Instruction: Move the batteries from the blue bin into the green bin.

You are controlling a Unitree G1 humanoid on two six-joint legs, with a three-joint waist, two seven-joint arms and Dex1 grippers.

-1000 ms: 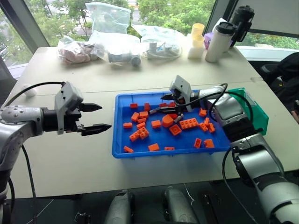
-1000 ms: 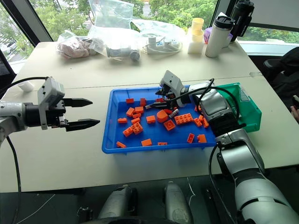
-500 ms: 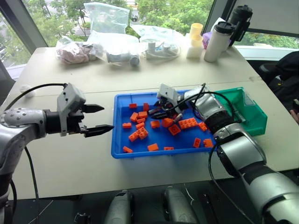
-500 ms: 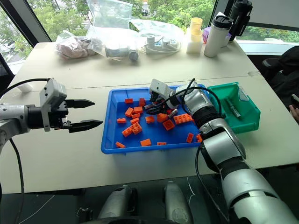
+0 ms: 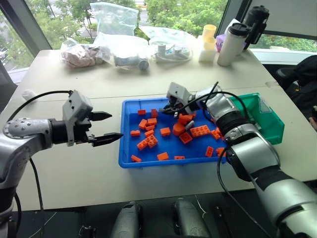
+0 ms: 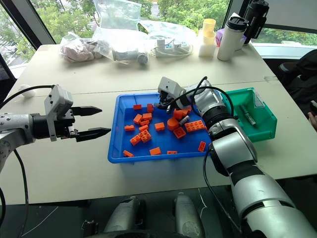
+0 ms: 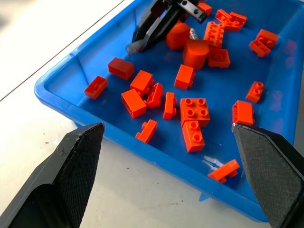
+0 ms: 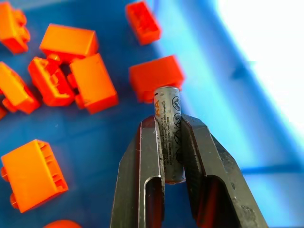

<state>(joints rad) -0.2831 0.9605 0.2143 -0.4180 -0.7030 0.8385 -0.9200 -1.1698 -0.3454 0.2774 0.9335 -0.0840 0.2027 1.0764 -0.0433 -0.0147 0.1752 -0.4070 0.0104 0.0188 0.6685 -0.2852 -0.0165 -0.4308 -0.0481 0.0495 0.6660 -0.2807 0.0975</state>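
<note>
Over the blue bin, near its far side, the right gripper pinches one battery tight between its two black fingers, and the battery's end sticks out past the tips. Orange bricks lie under it in the bin. Another battery lies among them, and the green bin touches the blue bin's right end. Left of the blue bin, the left gripper hangs above the table with its fingers spread wide and nothing between them

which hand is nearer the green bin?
Right. The right hand is over the blue bin's far side, shut on a battery; the green bin sits beyond that bin's other end. The left hand hovers over bare table, farther off.
</note>
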